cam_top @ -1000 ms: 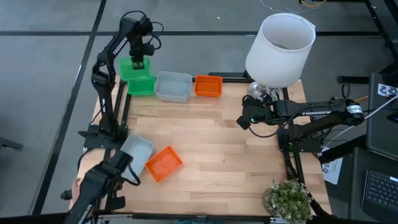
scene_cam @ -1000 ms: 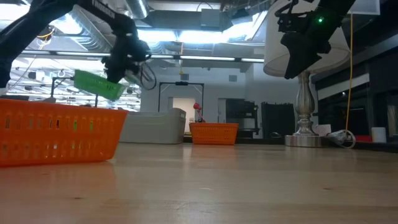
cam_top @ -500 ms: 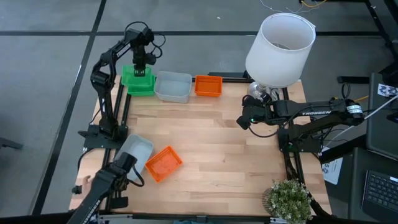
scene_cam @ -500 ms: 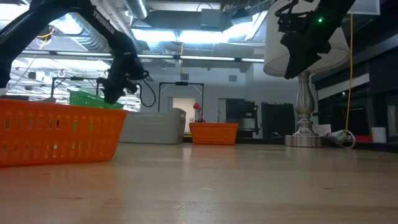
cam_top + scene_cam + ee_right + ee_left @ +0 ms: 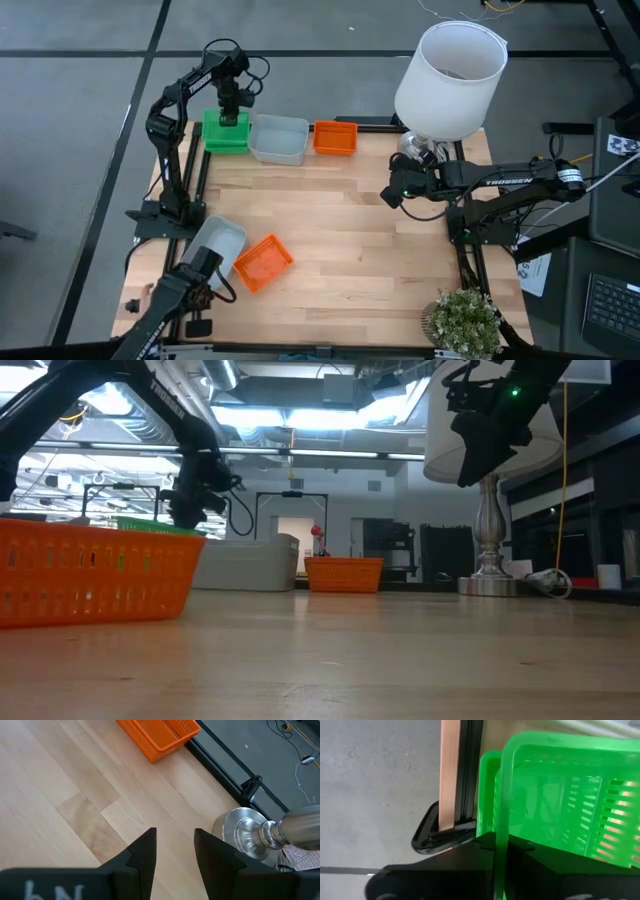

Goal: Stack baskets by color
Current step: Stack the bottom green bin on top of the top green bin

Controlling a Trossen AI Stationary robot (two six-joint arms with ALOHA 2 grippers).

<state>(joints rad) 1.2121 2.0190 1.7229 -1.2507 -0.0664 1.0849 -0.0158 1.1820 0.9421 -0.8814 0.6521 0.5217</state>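
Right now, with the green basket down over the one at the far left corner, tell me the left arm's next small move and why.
Probably open the left end effector and lift clear. It is shut on the rim of the green basket, which sits nested in the green basket below beside the grey basket, so the placement looks done. The right end effector waits open over the table.

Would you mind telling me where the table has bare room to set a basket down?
Bare wood spans the middle of the table, between the back row and the near orange basket. The back-left is crowded: green baskets, grey basket, orange basket. The lamp fills the back-right.
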